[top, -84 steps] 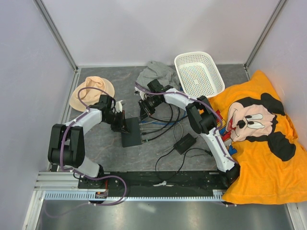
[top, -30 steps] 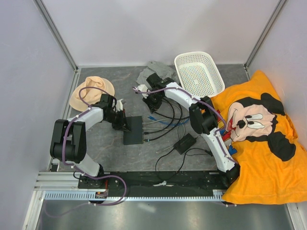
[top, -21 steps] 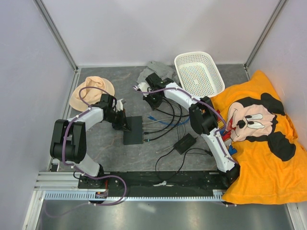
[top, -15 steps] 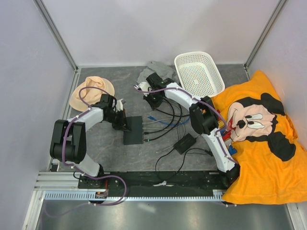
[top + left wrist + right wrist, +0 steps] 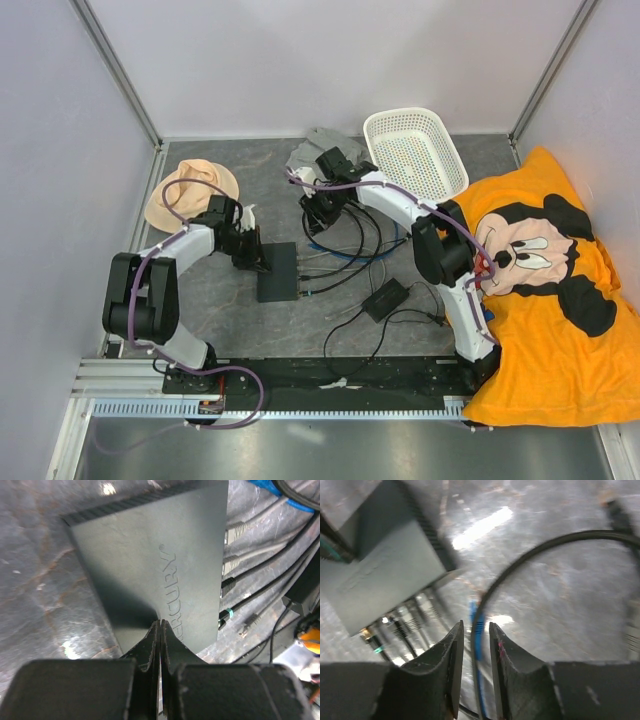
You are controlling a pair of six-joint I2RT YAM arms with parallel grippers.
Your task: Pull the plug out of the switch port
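The flat black switch (image 5: 277, 272) lies on the grey table, its row of ports (image 5: 223, 575) on the right edge. Several grey and black plugs (image 5: 229, 565) sit in those ports. A blue plug (image 5: 316, 244) lies loose on the table, clear of the switch. My left gripper (image 5: 256, 263) is shut, its tips (image 5: 160, 623) resting on the switch's top near its left edge. My right gripper (image 5: 319, 212) hovers behind the blue plug, open a little. In the right wrist view the blue plug (image 5: 478, 622) and a black cable (image 5: 520, 560) show through the gap between the fingers.
A small black power brick (image 5: 385, 298) with a thin cord lies right of the switch among looping cables. A white basket (image 5: 415, 150) and grey cloth (image 5: 318, 150) sit at the back, a tan hat (image 5: 190, 195) back left, an orange Mickey pillow (image 5: 540, 280) along the right.
My right gripper's jaws have parted from shut to slightly open, and the right arm's elbow has swung to the right. The left gripper and the switch have stayed put.
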